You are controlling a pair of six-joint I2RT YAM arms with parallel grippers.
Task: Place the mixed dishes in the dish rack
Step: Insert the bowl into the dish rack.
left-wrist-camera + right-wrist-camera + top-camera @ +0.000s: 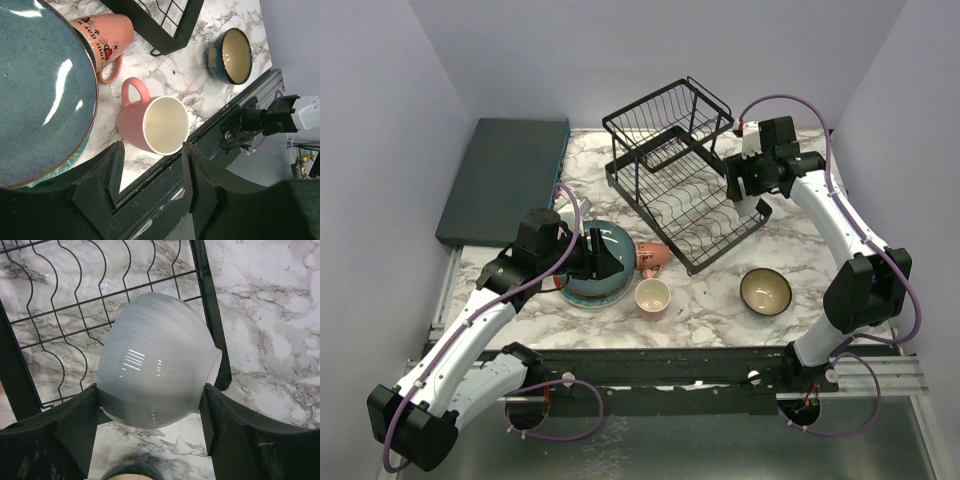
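My right gripper (151,389) is shut on a white bowl (155,360), a finger on each outer side of it, and holds it over the right end of the black wire dish rack (685,185). My left gripper (152,147) is open with nothing between its fingers, and hovers at the edge of a plate stack topped by a dark teal plate (40,90). Just past its fingertips a pink mug (155,125) stands upright. A second, printed pink mug (102,37) lies on its side beside the stack. A dark cream-lined bowl (766,291) sits to the right.
A dark teal flat slab (505,180) lies at the back left. The table's black front rail (680,365) runs just below the mugs and the bowl. The rack's slotted base (60,315) shows wavy wires under the held bowl.
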